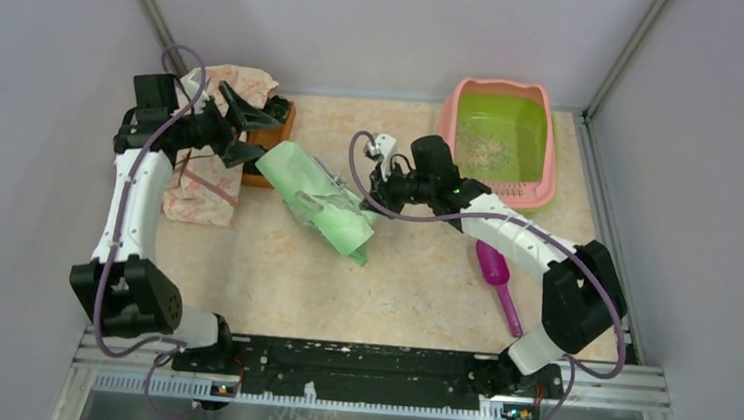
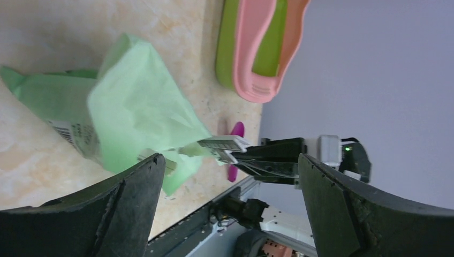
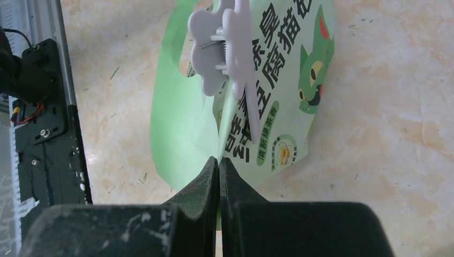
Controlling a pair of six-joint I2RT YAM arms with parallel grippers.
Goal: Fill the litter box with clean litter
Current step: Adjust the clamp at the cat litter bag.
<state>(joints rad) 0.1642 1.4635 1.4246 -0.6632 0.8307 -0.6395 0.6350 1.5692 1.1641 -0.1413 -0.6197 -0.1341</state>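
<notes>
Standing at the bench (image 1: 403, 273), I judge the main worry to be the grip. The right pincer (image 3: 218, 163) is squeezed shut on a thin edge of the green bag (image 1: 314, 197), and nothing else holds it. The left pincer (image 1: 262, 131) stands wide with nothing in it, up by the small wooden tray (image 1: 275, 140) and the patterned cloth (image 1: 204, 192), just beside the bag's far end. If the bag is lifted from that one pinch, the film could slide out of the closed fingers, or the bag could swing and sag. It would then drop back onto the bench.

A pale flower-shaped clip (image 3: 225, 48) sits on the bag just past the pinch. Should it be keeping the mouth closed, tipping the bag would pour nothing; I cannot tell from here how much of the mouth it seals. If the mouth is open, a tilt this far from the box would scatter granules on the bench.

The litter box (image 1: 503, 84) stands at the far right corner, well apart from the bag, with the right arm reaching across in front of it. Its rim is pink and its basin lime green, with a slotted pink ledge at the near end. The clean litter (image 1: 484, 144) is only a thin pale scatter across the basin floor, so most of the filling looks undone. A purple scoop (image 1: 498, 275) lies on the bench, partly hidden by the right arm.
</notes>
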